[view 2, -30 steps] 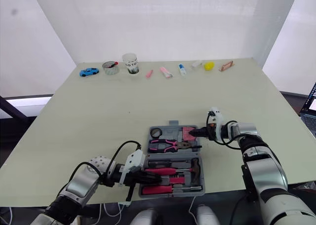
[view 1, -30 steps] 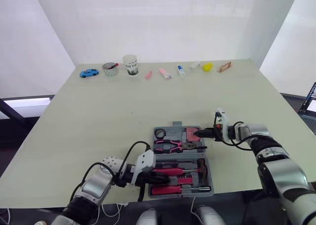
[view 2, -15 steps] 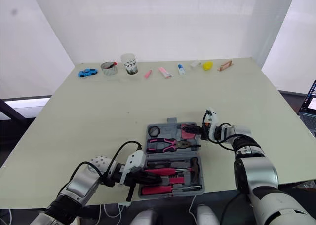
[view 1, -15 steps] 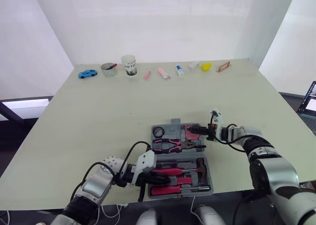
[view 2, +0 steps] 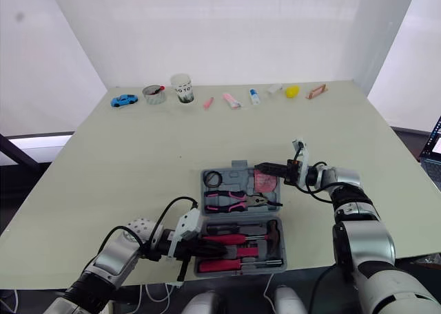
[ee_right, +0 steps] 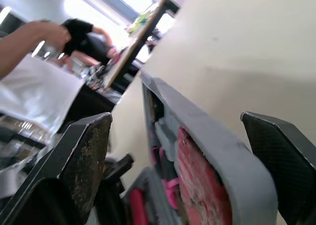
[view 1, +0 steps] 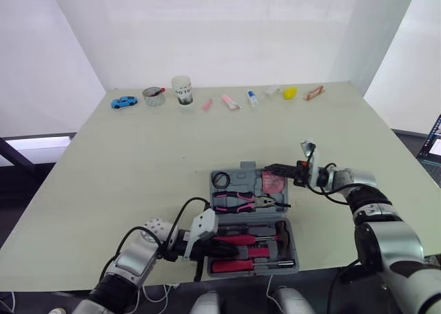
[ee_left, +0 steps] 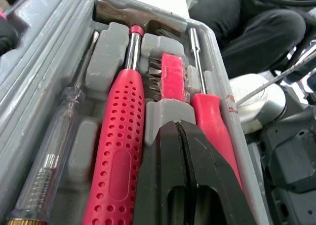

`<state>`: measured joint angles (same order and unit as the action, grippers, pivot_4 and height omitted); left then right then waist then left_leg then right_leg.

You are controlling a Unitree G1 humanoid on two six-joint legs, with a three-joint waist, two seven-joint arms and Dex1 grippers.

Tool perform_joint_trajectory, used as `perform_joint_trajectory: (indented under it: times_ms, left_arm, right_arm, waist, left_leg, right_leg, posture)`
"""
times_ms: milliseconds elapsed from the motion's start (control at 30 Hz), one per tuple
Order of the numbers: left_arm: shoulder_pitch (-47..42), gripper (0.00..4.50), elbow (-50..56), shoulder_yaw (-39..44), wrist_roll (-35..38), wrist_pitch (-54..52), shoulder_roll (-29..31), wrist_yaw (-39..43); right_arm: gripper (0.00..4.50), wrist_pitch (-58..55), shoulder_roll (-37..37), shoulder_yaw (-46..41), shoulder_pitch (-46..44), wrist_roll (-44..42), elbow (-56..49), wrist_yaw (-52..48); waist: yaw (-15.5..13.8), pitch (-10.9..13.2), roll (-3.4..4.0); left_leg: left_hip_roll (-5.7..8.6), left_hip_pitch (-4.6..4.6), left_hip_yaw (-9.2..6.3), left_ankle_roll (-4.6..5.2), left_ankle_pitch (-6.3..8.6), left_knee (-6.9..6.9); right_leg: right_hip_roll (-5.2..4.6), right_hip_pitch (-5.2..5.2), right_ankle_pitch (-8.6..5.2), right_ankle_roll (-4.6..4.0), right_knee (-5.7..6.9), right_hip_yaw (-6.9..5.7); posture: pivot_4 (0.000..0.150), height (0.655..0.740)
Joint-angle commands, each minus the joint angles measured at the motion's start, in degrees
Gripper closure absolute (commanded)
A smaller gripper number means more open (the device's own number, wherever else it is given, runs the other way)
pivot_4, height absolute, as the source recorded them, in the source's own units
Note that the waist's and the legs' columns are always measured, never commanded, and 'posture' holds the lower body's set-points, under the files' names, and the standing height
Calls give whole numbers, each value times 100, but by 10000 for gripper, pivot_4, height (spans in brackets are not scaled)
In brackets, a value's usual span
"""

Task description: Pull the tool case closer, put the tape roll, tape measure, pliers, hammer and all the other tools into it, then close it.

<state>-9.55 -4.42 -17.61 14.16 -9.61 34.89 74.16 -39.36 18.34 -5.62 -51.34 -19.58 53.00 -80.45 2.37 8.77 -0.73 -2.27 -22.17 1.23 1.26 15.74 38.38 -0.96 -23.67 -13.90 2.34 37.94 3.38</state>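
The grey tool case (view 1: 292, 242) lies open near the table's front edge. Its near half holds red-handled screwdrivers (ee_left: 118, 151) and the hammer (ee_left: 127, 14). Its far half (view 1: 241, 172) is tilted slightly up off the table and carries the tape roll (view 1: 220, 179), pink pliers (view 1: 236, 203) and pink tape measure (view 1: 273, 183). My right gripper (view 1: 270, 167) is open, its fingers (ee_right: 81, 156) standing on either side of the far half's rim (ee_right: 217, 141). My left gripper (ee_left: 177, 126) is shut, lying over the red handles in the near half.
A row of small things lines the table's far edge: a blue toy car (view 1: 124, 102), a bowl (view 1: 153, 96), a cup (view 1: 182, 91), pink items (view 1: 229, 102) and a yellow object (view 1: 289, 92). A person's arm (ee_right: 29, 37) is in the background. A laptop (view 1: 433, 149) sits far right.
My right gripper has risen and moved left from the tape measure to the far rim. The case's far half has tilted up a little. The left gripper has stayed put.
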Motion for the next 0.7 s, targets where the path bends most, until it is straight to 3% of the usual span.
perform_joint_trajectory:
  times_ms: [33,200,367,533,700]
  left_arm:
    - [175,45000,624,200,197,-127,210,51]
    - [697,45000,1176,838,856,-377,749,310]
    - [1384,45000,1297,1786,1567,-611,1253,564]
    - [2037,45000,1223,2741,1975,-1010,1830,700]
    - [2095,45000,704,3441,2103,-1070,1762,406]
  right_arm:
    - [1082,-355,260,218,317,-242,-1110,-451]
    - [1082,-1316,772,512,1413,-845,-3436,-528]
    - [1082,-1979,1164,223,2541,-1587,-5387,-12]
    - [1082,-2184,1713,-486,3681,-2117,-6688,543]
    - [1082,-1151,1757,-1183,4698,-1887,-7176,1131]
  waist:
    - [-1,0,1]
    - [-15,2,2]
    - [-11,5,-3]
    - [-22,52,2]
    - [-36,54,-11]
  left_leg:
    - [0,-2,-2,0,0,-1]
    - [-5,-70,-19,0,0,-2]
    - [-13,-71,-26,-1,1,-6]
    - [-8,-68,-22,-1,1,2]
    - [-5,-57,-16,-2,0,5]
  right_leg:
    - [0,-1,0,0,0,-3]
    - [-6,-60,-1,-1,-2,-21]
    - [-8,-60,-8,-8,-8,-32]
    - [-14,-58,-12,-6,-4,-32]
    - [-12,-52,-27,9,-4,-32]
  posture:
    - [1500,7400]
    - [1500,7400]
    - [1500,7400]
    - [1500,7400]
    - [1500,7400]
